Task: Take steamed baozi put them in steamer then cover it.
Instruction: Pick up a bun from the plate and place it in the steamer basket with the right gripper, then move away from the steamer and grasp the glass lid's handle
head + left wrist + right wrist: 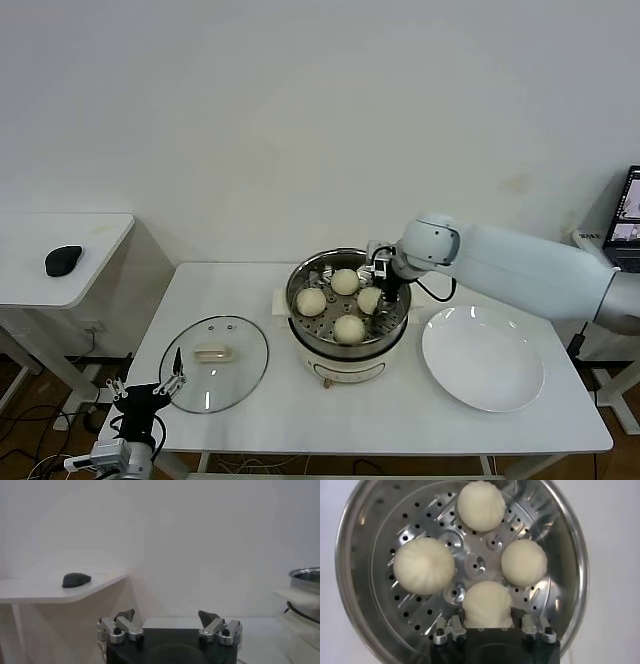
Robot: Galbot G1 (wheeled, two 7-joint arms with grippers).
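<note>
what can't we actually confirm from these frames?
- Right gripper: right wrist view, fingertips hidden behind the nearest baozi; whether they touch it is unclear.
- Same gripper, head view: arm and steamer rim crowd it; too small.
- Lid: only the head view shows it.
- Left gripper: open, above the table.

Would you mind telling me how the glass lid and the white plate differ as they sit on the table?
The lid is clear glass with a metal rim and a cream handle; the plate is opaque white and bare. The lid lies on the robot's left of the steamer, near the left gripper; the plate lies on its right. The plate looks somewhat wider. Both are round and lie flat on the table.
</note>
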